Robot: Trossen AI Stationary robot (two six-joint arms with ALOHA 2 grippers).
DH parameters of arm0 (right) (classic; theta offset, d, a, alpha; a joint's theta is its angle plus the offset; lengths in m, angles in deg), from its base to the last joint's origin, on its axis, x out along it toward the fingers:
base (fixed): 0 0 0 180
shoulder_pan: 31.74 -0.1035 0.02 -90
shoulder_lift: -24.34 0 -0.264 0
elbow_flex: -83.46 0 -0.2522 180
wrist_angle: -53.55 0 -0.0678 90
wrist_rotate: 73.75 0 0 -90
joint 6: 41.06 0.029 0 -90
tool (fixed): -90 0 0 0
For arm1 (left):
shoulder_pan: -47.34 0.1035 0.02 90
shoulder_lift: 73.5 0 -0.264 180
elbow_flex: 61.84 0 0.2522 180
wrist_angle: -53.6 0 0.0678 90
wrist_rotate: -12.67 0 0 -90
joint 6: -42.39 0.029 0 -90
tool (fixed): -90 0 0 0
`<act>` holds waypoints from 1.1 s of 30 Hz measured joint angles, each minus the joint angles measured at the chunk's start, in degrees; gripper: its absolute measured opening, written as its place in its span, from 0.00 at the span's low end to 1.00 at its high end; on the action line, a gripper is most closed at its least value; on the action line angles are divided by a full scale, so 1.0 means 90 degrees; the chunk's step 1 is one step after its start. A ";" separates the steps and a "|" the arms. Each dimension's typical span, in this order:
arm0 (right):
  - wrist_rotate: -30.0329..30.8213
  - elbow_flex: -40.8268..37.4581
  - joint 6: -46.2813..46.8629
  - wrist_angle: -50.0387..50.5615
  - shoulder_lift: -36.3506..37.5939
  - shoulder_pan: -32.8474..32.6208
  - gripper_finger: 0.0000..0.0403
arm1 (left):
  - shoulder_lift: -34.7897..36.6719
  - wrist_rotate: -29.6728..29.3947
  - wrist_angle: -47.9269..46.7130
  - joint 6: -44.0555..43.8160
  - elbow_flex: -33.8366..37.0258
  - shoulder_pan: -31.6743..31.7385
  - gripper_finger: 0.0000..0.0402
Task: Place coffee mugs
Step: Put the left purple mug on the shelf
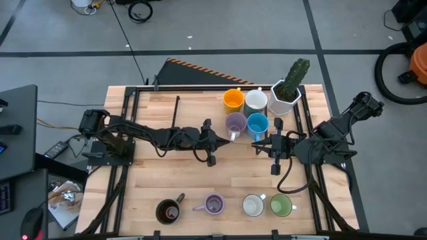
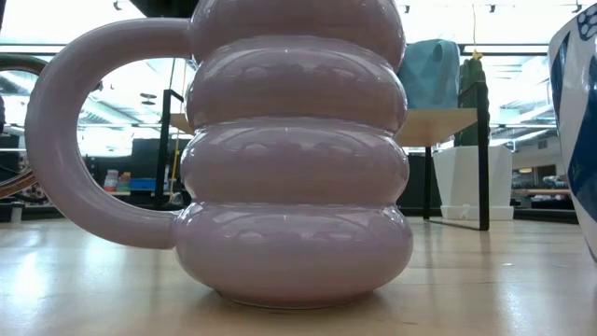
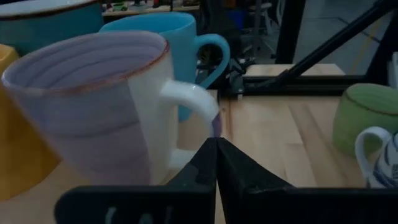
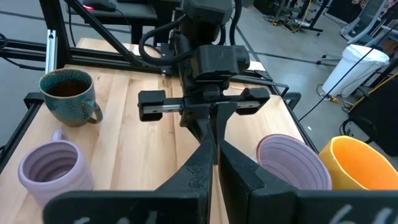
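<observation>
Table: pale wooden table [image 1: 173, 170] with a black frame, standing on a grey floor; it is carrying eight mugs in two groups.
Back cluster: orange mug [image 1: 233, 99], white-lined teal mug [image 1: 255, 102], lavender mug [image 1: 235, 123] and blue mug [image 1: 257, 125] are sitting packed together, touching or nearly so, near the far edge.
Front row: speckled teal mug [image 1: 169, 211], ribbed lavender mug [image 1: 213, 204], white mug [image 1: 253, 205] and green mug [image 1: 281, 205] are standing spaced apart along the near edge.
Progress (judgement): four mugs appear to be placed in the row and four are waiting in the cluster, so the job is looking about half done.
Left gripper [image 1: 220, 141]: reaching in just beside the lavender mug's handle; jaws are clenched together, and whether the white handle is pinched between them I cannot tell.
Right gripper [image 1: 261, 145]: hovering just in front of the blue mug, facing the left gripper; jaws clenched, holding nothing visible.
Surroundings: white hexagonal pot with a cactus [image 1: 289, 90] is standing right beside the white-lined teal mug at the far right corner.
Obstructions (judgement): neighbouring mugs are crowding the lavender one, and the two grippers are working near each other, so any lift is risking a knock.
</observation>
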 joint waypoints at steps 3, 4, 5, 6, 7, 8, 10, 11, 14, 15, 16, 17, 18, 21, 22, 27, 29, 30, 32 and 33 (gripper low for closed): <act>0.0004 0.0000 -0.0002 -0.0004 0.0000 0.0001 0.08 | -0.0081 0.0086 0.0177 -0.0002 0.0000 0.0000 0.02; 0.0009 0.0000 -0.0001 -0.0008 0.0000 0.0000 0.08 | -0.0086 0.0085 0.0173 -0.0002 0.0000 0.0000 0.02; 0.0013 0.0000 -0.0002 -0.0015 0.0000 0.0001 0.08 | -0.0086 0.0083 0.0198 -0.0002 0.0000 0.0000 0.02; 0.0012 0.0000 -0.0002 -0.0015 0.0000 0.0000 0.08 | -0.0108 0.0083 0.0260 -0.0003 0.0000 0.0000 0.02; 0.0014 0.0000 -0.0004 -0.0019 0.0000 0.0000 0.08 | -0.0122 0.0084 0.0295 -0.0005 -0.0002 0.0000 0.02; 0.0014 0.0000 -0.0005 -0.0021 0.0000 0.0002 0.08 | -0.0132 0.0088 0.0288 -0.0005 0.0000 0.0000 0.02; 0.0014 0.0000 -0.0005 -0.0021 0.0000 0.0000 0.08 | -0.0188 0.0088 0.0430 -0.0005 0.0000 0.0000 0.01; 0.0014 0.0000 -0.0005 -0.0021 0.0000 0.0000 0.08 | -0.0232 0.0093 0.0540 -0.0004 -0.0006 0.0000 0.01; 0.0014 0.0000 -0.0006 -0.0033 0.0000 0.0002 0.08 | -0.0295 0.0091 0.0531 -0.0005 0.0000 0.0016 0.01; 0.0014 0.0000 -0.0006 -0.0033 0.0000 0.0001 0.08 | -0.0337 0.0091 0.0639 -0.0005 -0.0001 0.0019 0.01; 0.0014 0.0000 -0.0009 -0.0033 0.0000 0.0000 0.08 | -0.0349 0.0091 0.0635 -0.0005 -0.0001 0.0019 0.01; 0.0013 0.0000 -0.0025 -0.0035 0.0000 0.0000 0.08 | -0.0353 0.0089 0.0641 -0.0005 0.0000 0.0019 0.02; 0.0011 0.0000 -0.0027 -0.0043 0.0000 0.0001 0.08 | -0.0353 0.0093 0.0690 -0.0005 0.0000 0.0019 0.02; 0.0004 0.0000 -0.0051 -0.0045 0.0000 0.0000 0.08 | -0.0364 0.0093 0.0813 0.0002 -0.0002 0.0025 0.02; 0.0004 0.0000 -0.0051 -0.0045 0.0000 0.0000 0.08 | -0.0373 0.0094 0.0813 0.0002 -0.0002 0.0031 0.02; -0.0008 0.0000 -0.0051 -0.0045 0.0000 0.0000 0.08 | -0.0375 0.0092 0.0827 0.0005 -0.0002 0.0049 0.02; -0.0008 0.0000 -0.0051 -0.0045 0.0000 0.0000 0.08 | -0.0375 0.0093 0.0834 0.0016 -0.0002 0.0048 0.02; -0.0010 0.0000 -0.0051 -0.0043 0.0000 0.0000 0.08 | -0.0375 0.0093 0.0830 0.0045 -0.0002 0.0048 0.02; -0.0032 0.0000 -0.0051 -0.0042 0.0000 0.0002 0.08 | -0.0342 0.0093 0.0760 0.0150 -0.0002 0.0048 0.02; -0.0072 0.0000 -0.0050 -0.0042 -0.0007 0.0014 0.08 | -0.0271 0.0092 0.0646 0.0201 0.0001 0.0048 0.02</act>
